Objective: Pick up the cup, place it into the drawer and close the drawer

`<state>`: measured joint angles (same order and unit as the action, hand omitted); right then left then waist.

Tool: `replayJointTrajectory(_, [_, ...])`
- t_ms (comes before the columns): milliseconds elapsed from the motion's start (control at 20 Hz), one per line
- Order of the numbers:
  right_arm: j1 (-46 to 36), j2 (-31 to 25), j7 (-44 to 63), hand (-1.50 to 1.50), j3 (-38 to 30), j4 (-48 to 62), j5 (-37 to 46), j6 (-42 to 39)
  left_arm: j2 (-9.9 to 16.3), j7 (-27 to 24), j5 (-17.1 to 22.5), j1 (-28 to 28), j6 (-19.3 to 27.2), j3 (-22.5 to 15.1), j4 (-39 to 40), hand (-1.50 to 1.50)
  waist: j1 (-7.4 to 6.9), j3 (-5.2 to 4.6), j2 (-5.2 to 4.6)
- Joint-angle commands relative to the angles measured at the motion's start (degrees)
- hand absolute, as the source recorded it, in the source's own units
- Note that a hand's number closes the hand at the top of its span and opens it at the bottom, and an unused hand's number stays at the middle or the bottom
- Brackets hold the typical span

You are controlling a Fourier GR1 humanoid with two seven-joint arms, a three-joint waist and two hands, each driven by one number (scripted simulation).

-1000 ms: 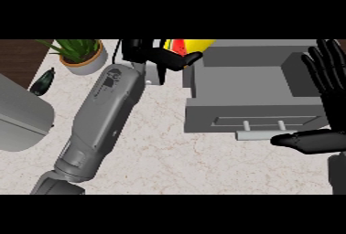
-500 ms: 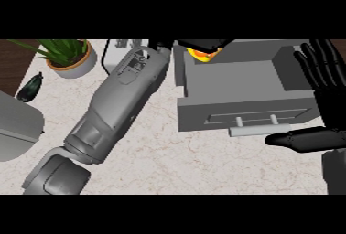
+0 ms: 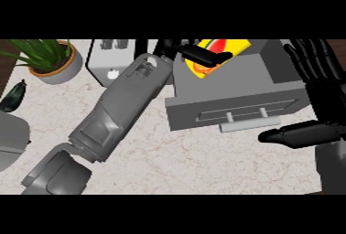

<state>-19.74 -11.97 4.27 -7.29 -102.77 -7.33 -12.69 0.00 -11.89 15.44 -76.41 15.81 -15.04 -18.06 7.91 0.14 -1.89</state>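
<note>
The marbled worktop point(image 3: 202, 169) fills most of the frame. The left forearm point(image 3: 118, 114) runs diagonally from the lower left up to the top centre. Right of centre sits the grey drawer point(image 3: 233, 98), pulled open, its front with a pale bar handle point(image 3: 250, 122) facing the lower edge.

At the right edge the right robot hand point(image 3: 317, 91) stands open, fingers straight and pointing up, thumb stretched left just below the drawer's front right corner; it holds nothing.

At the top centre the left robot hand point(image 3: 192, 51) is curled round the cup point(image 3: 219, 57), a yellow one with red and green markings, which sits over the drawer's rear left part, partly hidden by the fingers. Whether it touches the drawer floor cannot be told.

A toaster point(image 3: 115, 61) stands at the upper left beside a potted plant point(image 3: 51, 59). A dark green vegetable point(image 3: 13, 97) lies at the left edge, above a grey rounded object point(image 3: 10, 144).
</note>
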Motion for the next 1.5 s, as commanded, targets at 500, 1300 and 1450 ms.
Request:
replayJointTrajectory(500, [-4.5, 1.9, 0.9, 1.5, 6.5, 2.8, -7.3, -8.6, 0.0, -6.1, 11.3, 4.1, -1.3, -2.4, -3.3, -1.5, 3.99, -0.08, -1.36])
replayJointTrajectory(1300, [0.9, -13.0, 4.3, -1.5, 18.7, -1.3, 10.8, -23.6, 0.0, -16.2, 21.3, 3.3, 3.3, 0.6, -4.3, -1.5, -3.47, -0.07, 0.98])
replayJointTrajectory(1450, [4.6, -10.1, 0.7, -1.5, 21.8, 3.6, 20.5, -17.5, 0.0, -17.7, 22.4, 4.8, 1.2, 0.7, -4.8, -1.5, -5.56, -0.05, 1.04])
